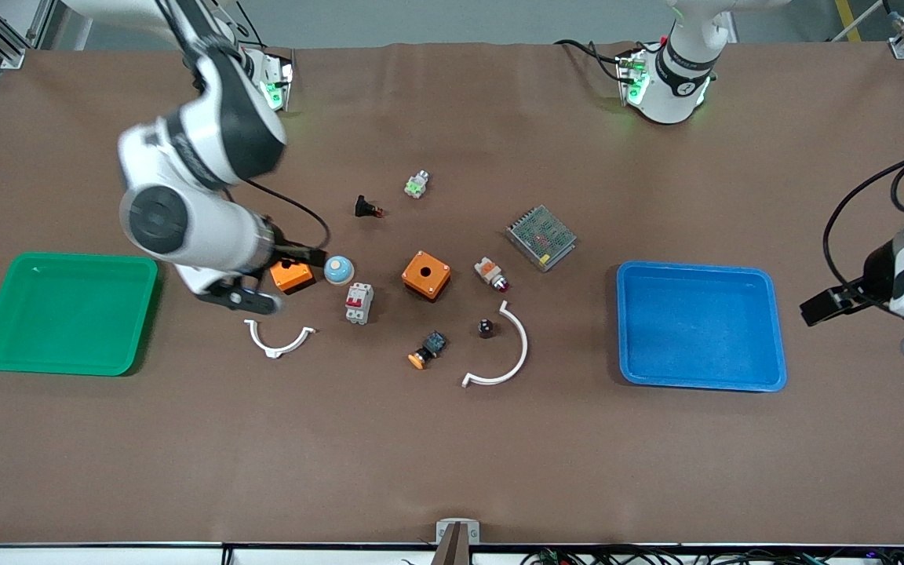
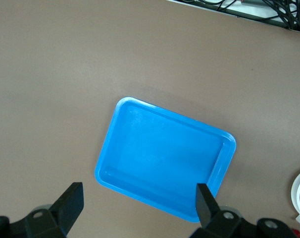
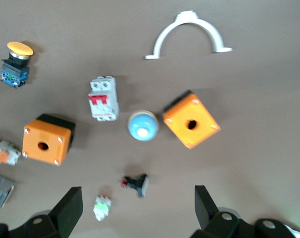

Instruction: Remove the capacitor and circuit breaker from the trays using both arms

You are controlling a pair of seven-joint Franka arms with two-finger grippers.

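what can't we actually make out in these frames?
- Orange box with a round hole beside the pale blue dome: front view, partly covered by the right gripper.
- Tiny black cylindrical capacitor: front view, too small for detail; absent from both wrist views.
- Silver mesh-topped metal box: right wrist view, cut off by the frame edge.
- Left arm, beside the blue tray: front view, partly cut off.

The breaker (image 1: pixel 359 303) stands close beside the blue dome (image 1: pixel 338 269) (touching not clear); the bench (image 1: pixel 452 455) nearer the camera lies open.
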